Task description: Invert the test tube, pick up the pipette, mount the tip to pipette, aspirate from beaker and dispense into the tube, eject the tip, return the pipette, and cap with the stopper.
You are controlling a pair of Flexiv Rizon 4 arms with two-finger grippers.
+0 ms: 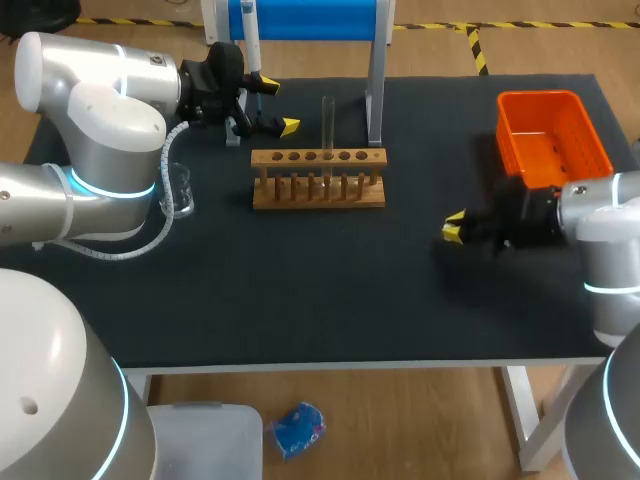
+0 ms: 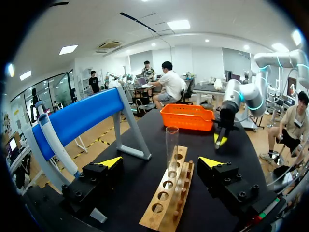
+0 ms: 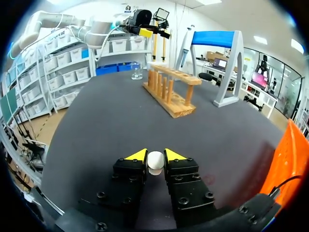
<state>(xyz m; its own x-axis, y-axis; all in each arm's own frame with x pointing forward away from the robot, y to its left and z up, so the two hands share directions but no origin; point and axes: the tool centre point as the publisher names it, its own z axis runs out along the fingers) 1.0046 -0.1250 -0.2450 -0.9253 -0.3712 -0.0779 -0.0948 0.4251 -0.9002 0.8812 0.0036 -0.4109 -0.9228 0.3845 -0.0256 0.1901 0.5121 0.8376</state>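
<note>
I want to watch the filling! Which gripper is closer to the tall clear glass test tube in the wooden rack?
Left. The left gripper hangs open close to the clear glass test tube; the right gripper is far off, shut on a white stopper.

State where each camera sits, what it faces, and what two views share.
Head view: above and behind, looking down on the table; left tool and right tool show.
Left wrist view: on the left arm, facing the test tube in the rack; open left tool shows.
Right wrist view: on the right arm, facing across the table; right tool shut on the stopper.
Both wrist views show the rack.
</note>
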